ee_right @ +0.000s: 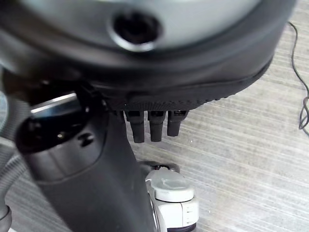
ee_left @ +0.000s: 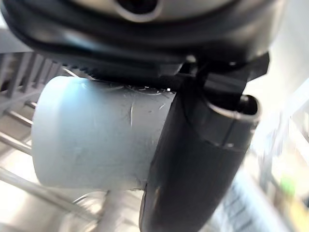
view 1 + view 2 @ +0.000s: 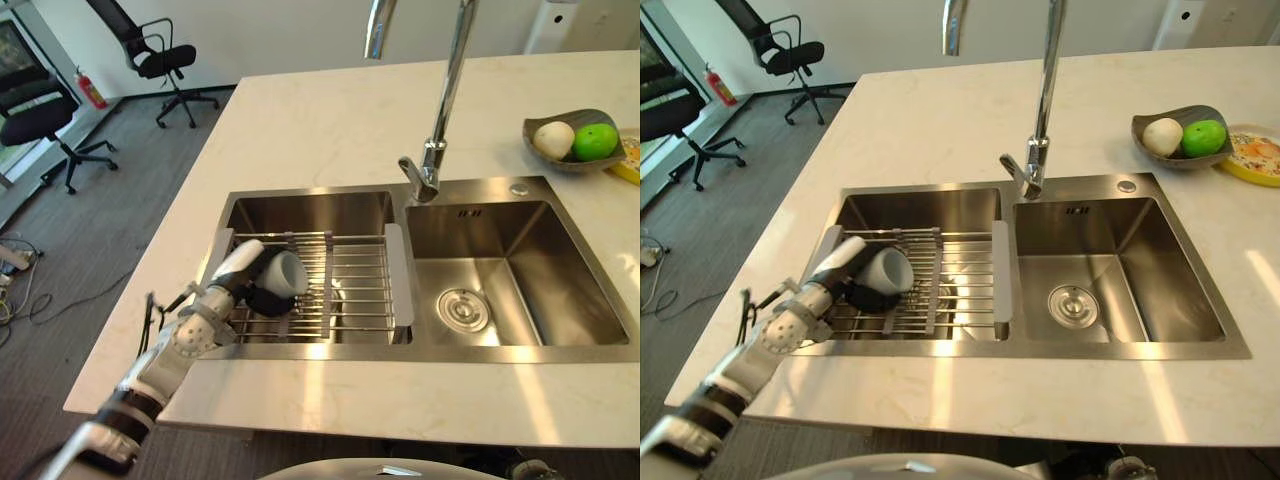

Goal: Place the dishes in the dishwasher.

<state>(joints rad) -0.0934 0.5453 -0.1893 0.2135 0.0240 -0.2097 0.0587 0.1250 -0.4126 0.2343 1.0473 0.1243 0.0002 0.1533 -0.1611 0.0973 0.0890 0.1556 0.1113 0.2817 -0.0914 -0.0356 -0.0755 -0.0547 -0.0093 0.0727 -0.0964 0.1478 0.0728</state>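
On the wire rack (image 3: 345, 285) over the sink's left basin, the left hand (image 3: 240, 285) is clenched around a pale grey cup (image 3: 285, 272) lying on its side. The cup looks light, rigid, smooth and breakable; grip its wall. The right hand (image 1: 96, 159) hangs with fingers relaxed.

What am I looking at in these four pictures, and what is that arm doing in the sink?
A humanoid robot is at a kitchen counter. Two pictures come from cameras in its head, looking down; the other two from cameras on its wrists. Its left hand is curled round a pale cup over the wire rack in the double sink. The left wrist view shows that cup up close. The right hand hangs over the floor, holding nothing. A fruit bowl sits by the tap.
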